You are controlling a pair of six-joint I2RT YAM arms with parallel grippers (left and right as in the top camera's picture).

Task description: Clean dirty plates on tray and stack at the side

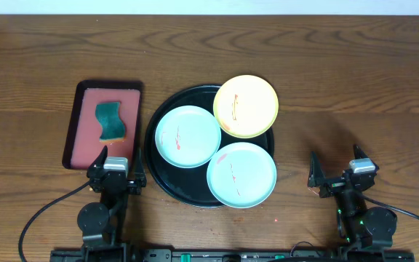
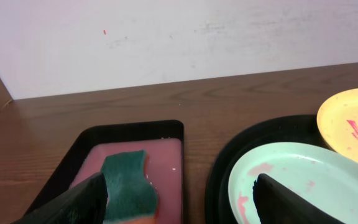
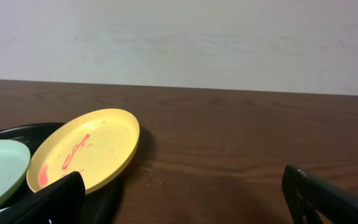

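Note:
The black round tray (image 1: pixel 153 161) holds three smeared plates: a pale blue plate at the left (image 1: pixel 188 136), a pale blue plate at the front (image 1: pixel 241 175), and a yellow plate (image 1: pixel 246 105) resting tilted on the back right rim. My left gripper (image 1: pixel 116 169) is open and empty near the table's front, left of the tray. My right gripper (image 1: pixel 334 169) is open and empty, right of the tray. The left wrist view shows the left blue plate (image 2: pixel 303 180) and yellow plate (image 2: pixel 353 124). The right wrist view shows the yellow plate (image 3: pixel 86 152).
A pink rectangular dark-rimmed tray (image 1: pixel 87 102) lies left of the black tray, with a green sponge (image 1: pixel 110 121) on it; the sponge also shows in the left wrist view (image 2: pixel 128 183). Bare wooden table lies right of the black tray (image 1: pixel 355 94).

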